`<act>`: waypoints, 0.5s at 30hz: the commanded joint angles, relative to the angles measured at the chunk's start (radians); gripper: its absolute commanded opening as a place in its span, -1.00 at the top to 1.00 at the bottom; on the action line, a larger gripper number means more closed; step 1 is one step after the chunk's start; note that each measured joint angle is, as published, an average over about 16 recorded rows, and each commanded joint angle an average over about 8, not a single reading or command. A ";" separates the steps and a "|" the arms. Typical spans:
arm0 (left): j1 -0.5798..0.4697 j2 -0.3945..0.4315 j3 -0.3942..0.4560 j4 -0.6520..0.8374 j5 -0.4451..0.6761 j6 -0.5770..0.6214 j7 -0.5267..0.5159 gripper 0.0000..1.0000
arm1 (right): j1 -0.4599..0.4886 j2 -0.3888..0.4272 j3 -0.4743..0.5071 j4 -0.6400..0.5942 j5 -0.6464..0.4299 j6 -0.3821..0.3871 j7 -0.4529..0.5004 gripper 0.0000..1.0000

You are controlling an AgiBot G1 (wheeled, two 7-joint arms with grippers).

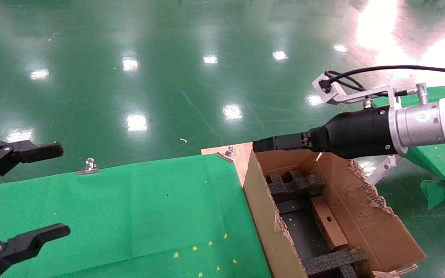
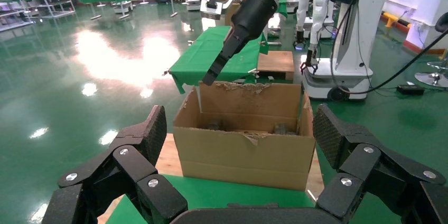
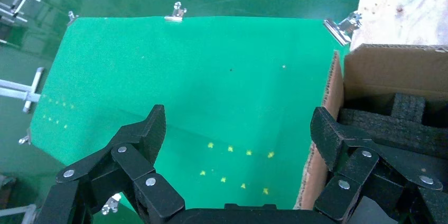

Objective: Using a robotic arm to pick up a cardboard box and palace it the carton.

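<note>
The large brown corrugated carton with ragged flaps runs off the head view's edge at 6 o'clock, so its near end and the black foam insert there are cut off. The small flat brown cardboard box with a round hole lies inside against the carton's wall (its lower face is hidden). At 9 o'clock the bare black left gripper shows only its spread fingers, its arm out of view.
</note>
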 commanded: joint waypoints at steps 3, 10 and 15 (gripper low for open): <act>0.000 0.000 0.000 0.000 0.000 0.000 0.000 -1.00 | 0.000 0.000 0.007 -0.013 0.029 -0.023 -0.004 -1.00; 0.000 0.000 0.000 0.000 0.000 0.000 0.000 -1.00 | -0.036 -0.009 0.050 -0.006 0.030 -0.031 -0.050 -1.00; 0.000 0.000 0.000 0.000 0.000 0.000 0.000 -1.00 | -0.102 -0.025 0.140 -0.002 0.055 -0.067 -0.141 -1.00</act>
